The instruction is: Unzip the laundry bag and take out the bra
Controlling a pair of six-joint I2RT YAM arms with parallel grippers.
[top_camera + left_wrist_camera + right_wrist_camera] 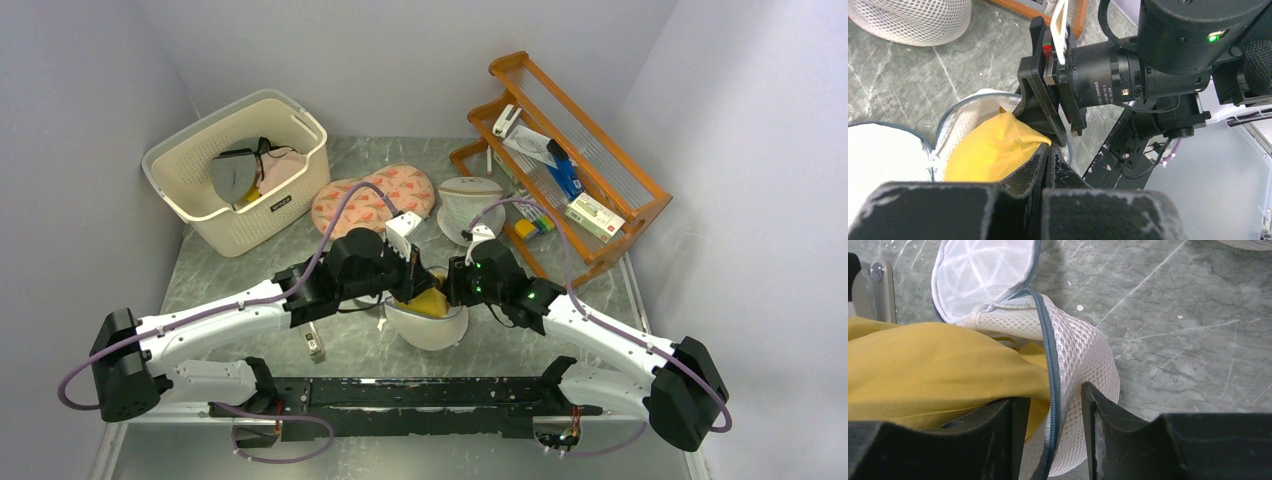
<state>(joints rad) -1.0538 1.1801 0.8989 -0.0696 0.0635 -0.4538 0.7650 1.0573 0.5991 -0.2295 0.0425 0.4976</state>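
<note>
Top external view showed the laundry bag (432,335) standing near the middle of the table's (200,275) near edge, between the two arms. Its zip was undone and its flat round lid (980,275) lay folded back beside the mouth. The bra (432,303), yellow, bulged out of the opening.

The left gripper (1048,161) was at the bag's left side. In the left wrist view its fingers stood pressed almost together, with a fold of the yellow fabric caught between them.

The right gripper (1051,396) was at the bag's right side, astride the rim. One finger was inside against the bra and the other outside against the white mesh. They were set far enough apart that the wall and its grey-blue zip (1050,365) had room to spare in the gap, so it did not have the bag's wall tight in its grip.

A cream basket (215,215) stood in the far left corner with a grey garment (232,175) in it. Just beside it, toward the middle of the far edge, lay two pink patterned pads (375,195). Next to them was a white cone-shaped mesh bag (470,205). A wooden rack (590,150) ran along the right edge toward the far right corner, with small packets on its shelves. A small silvery object (313,345), too small to make out, lay on the table left of the bag.
</note>
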